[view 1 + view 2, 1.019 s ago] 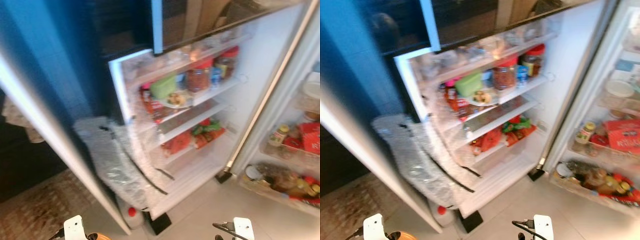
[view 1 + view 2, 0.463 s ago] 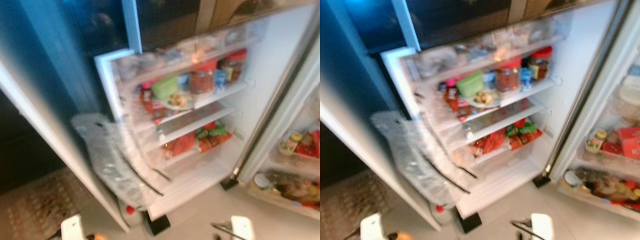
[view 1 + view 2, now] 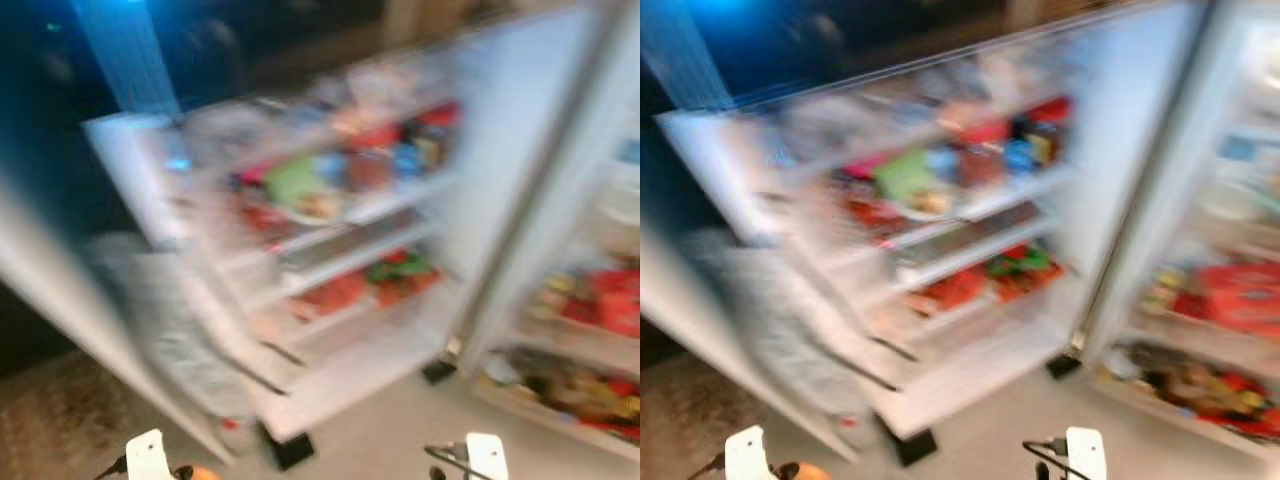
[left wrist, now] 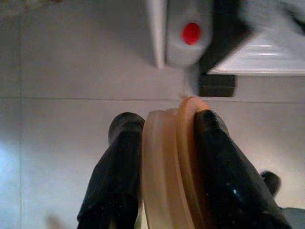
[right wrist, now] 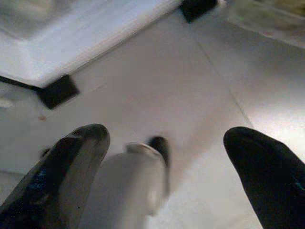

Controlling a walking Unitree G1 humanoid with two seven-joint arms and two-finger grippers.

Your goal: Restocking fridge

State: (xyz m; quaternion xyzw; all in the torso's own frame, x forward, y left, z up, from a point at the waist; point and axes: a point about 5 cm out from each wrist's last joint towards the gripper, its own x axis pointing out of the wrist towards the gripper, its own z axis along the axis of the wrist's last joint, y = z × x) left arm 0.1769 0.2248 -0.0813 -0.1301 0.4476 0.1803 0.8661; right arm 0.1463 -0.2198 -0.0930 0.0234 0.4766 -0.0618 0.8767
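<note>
Head views blurred. Far left: pale upright panel edge (image 3: 60, 290), w/ crinkly clear plastic sheet (image 3: 175, 335) hanging beside it. Low at the left, left gripper (image 4: 164, 143) is pinching a round orange-and-cream lid-like disc (image 4: 169, 167) edge-on between both black fingers (image 4: 119, 162), over pale tiled floor (image 4: 71, 71). Ahead of it, a white bottle w/ red cap (image 4: 188, 33) stands at the fridge base. Centre: white fridge shelves (image 3: 330, 260) packed w/ red-lidded jars (image 3: 375, 150), a green container (image 3: 295, 180), red packets (image 3: 335, 290). Low right: right gripper (image 5: 167, 148) spread wide, nothing held, above floor. Far right: door racks (image 3: 570, 340) w/ bottles.
</note>
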